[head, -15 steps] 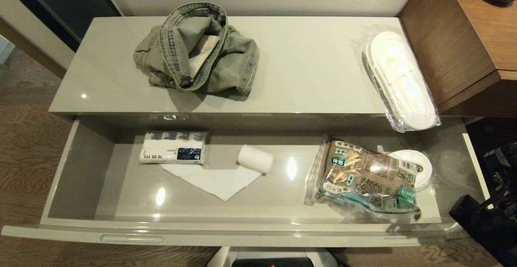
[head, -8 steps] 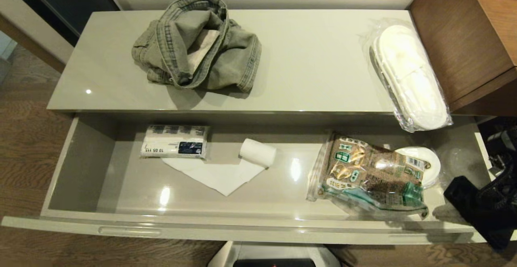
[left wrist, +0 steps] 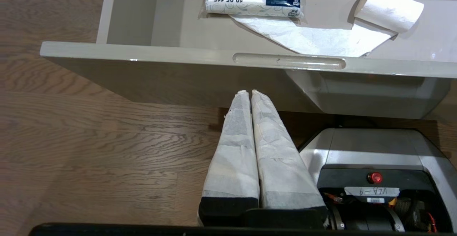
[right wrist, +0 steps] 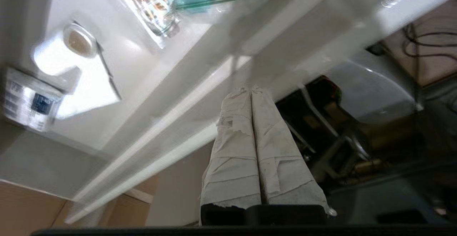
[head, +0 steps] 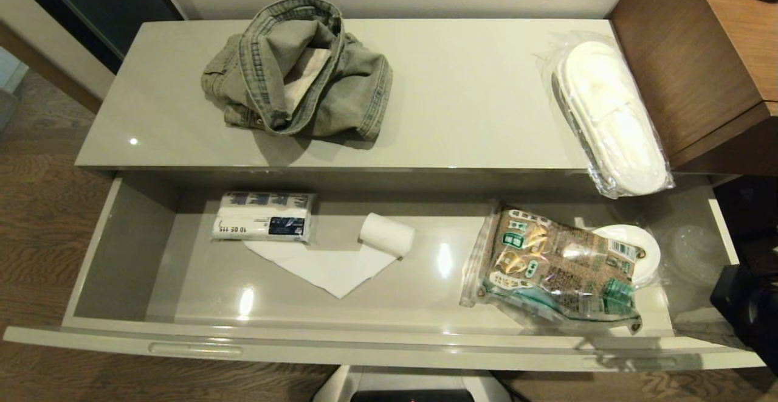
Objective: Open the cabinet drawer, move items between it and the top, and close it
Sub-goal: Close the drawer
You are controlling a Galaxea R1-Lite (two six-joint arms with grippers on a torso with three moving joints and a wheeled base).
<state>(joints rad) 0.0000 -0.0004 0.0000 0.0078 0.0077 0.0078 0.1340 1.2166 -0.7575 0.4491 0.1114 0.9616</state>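
Drawer [head: 389,353] is pulled out. Right gripper [right wrist: 251,90] hangs by its front edge, fingers pressed together, holding nothing.

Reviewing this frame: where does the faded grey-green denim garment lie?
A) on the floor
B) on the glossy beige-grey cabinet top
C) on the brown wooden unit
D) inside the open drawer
B: the faded grey-green denim garment sits crumpled on the glossy beige-grey cabinet top, behind the open wide shallow drawer.
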